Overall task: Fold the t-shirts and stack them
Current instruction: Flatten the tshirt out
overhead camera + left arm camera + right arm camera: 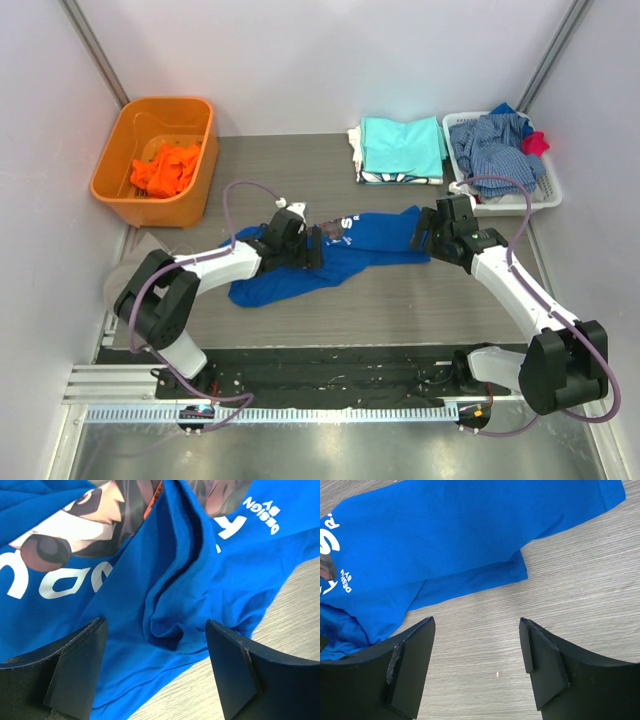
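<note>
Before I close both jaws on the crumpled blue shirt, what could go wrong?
1. The left jaws stand open over a bunched ridge in the royal blue cotton t-shirt; closing there may pinch several layers.
2. The right jaws stand open over bare grey wood-grain table, beside the shirt's hem; closing may catch nothing.

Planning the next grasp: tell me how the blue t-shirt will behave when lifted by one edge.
Probably floppy: the blue t-shirt lies crumpled in soft folds, so it should drape and sag. Likely light, since the fabric looks thin. Pushed across the table, it may bunch rather than slide.
</note>
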Robot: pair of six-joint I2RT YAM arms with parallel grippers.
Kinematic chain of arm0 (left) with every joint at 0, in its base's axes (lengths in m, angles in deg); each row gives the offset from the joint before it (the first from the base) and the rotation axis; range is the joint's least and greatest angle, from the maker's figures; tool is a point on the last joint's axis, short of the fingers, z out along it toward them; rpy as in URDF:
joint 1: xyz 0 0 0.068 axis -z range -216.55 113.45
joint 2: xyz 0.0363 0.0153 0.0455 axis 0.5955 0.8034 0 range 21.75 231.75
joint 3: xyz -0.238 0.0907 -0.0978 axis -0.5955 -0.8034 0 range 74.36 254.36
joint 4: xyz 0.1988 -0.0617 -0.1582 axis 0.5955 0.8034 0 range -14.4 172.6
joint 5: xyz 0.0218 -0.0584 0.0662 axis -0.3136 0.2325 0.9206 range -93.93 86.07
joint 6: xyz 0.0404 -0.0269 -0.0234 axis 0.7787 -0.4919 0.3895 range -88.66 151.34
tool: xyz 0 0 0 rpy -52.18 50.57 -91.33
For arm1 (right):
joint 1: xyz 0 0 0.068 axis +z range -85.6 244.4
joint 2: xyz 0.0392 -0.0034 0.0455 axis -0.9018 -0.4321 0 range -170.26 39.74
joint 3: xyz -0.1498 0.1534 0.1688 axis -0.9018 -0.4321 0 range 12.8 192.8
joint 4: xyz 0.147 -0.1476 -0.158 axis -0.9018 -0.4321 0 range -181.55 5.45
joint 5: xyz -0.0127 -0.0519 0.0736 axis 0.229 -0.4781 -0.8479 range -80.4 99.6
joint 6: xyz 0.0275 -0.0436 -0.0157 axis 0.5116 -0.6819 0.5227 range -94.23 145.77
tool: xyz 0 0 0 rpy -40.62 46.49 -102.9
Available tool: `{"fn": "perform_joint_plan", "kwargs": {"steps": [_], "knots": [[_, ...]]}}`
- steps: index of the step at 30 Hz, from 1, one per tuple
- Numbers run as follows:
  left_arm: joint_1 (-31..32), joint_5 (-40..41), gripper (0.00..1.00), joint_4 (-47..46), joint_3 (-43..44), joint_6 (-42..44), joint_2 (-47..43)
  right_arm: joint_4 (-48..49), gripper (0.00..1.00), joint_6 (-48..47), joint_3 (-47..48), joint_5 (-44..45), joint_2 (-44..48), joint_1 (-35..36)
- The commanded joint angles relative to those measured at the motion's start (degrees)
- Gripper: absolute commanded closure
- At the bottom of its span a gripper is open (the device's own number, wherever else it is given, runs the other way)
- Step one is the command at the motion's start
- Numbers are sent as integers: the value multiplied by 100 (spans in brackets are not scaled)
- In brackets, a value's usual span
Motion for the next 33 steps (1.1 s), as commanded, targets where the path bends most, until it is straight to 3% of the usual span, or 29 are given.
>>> {"fn": "perform_joint_plan", "kwargs": {"steps": [1,4,7,15,18,19,22,25,33], "knots": [[62,131,16,-251,213,-64,105,-8,24,-98,36,5,193,-60],[62,158,19,-303,169,-64,149,-9,24,-98,27,-22,185,-69],[62,105,31,-330,177,-99,228,-17,24,-107,18,-13,193,-86],[80,-27,45,-427,230,-143,255,-44,23,-151,0,-13,237,-130],[80,-80,59,-418,300,-134,202,-61,24,-151,18,-30,237,-130],[80,-236,69,-348,327,-134,124,-70,23,-142,27,-30,246,-139],[80,-238,85,-94,441,-64,-148,-79,24,-151,44,-31,264,-148],[80,-150,95,451,678,85,-587,-88,24,-142,53,-57,272,-139],[71,946,98,2286,1750,971,-1722,-79,23,-116,53,-92,299,-148]]}}
